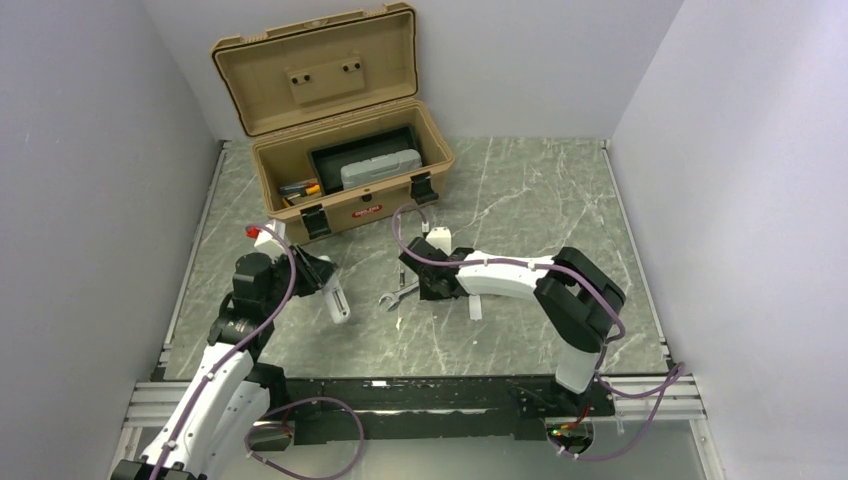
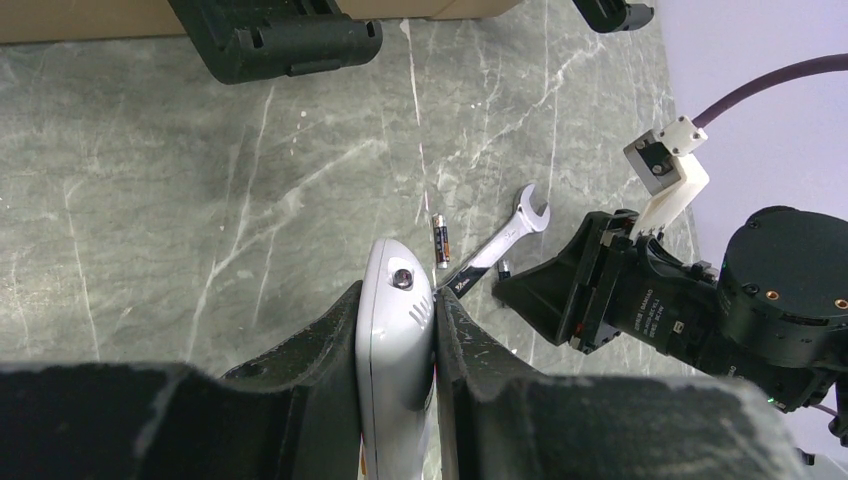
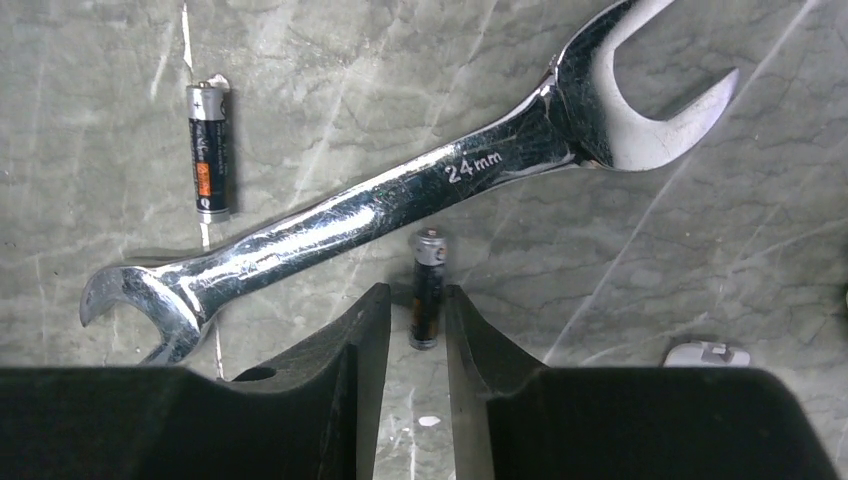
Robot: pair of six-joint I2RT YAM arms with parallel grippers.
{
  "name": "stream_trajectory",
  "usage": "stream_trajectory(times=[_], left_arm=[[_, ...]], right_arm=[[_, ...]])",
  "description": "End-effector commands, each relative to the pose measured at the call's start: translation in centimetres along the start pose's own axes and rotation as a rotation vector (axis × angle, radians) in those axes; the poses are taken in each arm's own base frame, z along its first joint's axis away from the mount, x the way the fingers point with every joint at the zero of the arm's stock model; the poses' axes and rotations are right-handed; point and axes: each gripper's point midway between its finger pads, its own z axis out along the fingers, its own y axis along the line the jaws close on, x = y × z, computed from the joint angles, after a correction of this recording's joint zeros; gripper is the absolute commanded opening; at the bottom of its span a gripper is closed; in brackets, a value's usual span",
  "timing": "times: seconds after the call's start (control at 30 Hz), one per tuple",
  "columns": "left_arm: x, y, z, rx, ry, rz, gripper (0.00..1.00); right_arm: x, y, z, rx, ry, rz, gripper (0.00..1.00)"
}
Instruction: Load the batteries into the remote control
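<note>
The left claw gripped the remote control between its jaws. The right claw stood open astride a battery, wrench just beyond its tips; an uneven squeeze might flick it away.

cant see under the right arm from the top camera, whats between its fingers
observer: a battery lies flat between the right fingers, with a sliver of gap on either side, so it's not gripped
operator: any other battery around
observer: a second battery lies on the far side of the wrench, clear of it
operator: left side ok
observer: the left fingers are clamped on the remote control, its rounded end sticking out past them
</note>
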Motion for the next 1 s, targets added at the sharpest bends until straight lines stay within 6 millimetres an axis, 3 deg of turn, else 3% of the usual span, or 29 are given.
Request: stream_trajectory(times=[0.0, 0.4, 0.53, 0.67, 0.8, 0.97], left_arm=[[-1.3, -1.1, 0.0, 0.046, -0.037, 0.025, 0.00], [-1.5, -1.5, -0.1, 0.059, -0.033, 0.022, 0.00], [-1.7, -2.2, -0.3, 0.087, -0.033, 0.017, 0.00], [-1.7, -3.2, -0.5, 0.132, -0.029, 0.006, 0.00], [-1.0, -5.0, -0.4, 0.254, 0.000, -0.041, 0.00], [0.1, -7.7, -0.5, 0.427, 0.064, -0.116, 0.00]], right_arm=[[-0.4, 1.0, 0.3, -0.022, -0.001, -0.006, 0.28], [1.0, -0.6, 0.0, 0.005, 0.034, -0.047, 0.01], [0.4, -0.4, -1.3, -0.054, -0.007, -0.085, 0.00], [-1.6, 0.4, -4.8, -0.168, -0.130, -0.125, 0.00], [-4.2, 1.9, -9.7, -0.308, -0.275, -0.136, 0.00], [-5.2, 4.5, -13.6, -0.498, -0.363, -0.170, 0.00]])
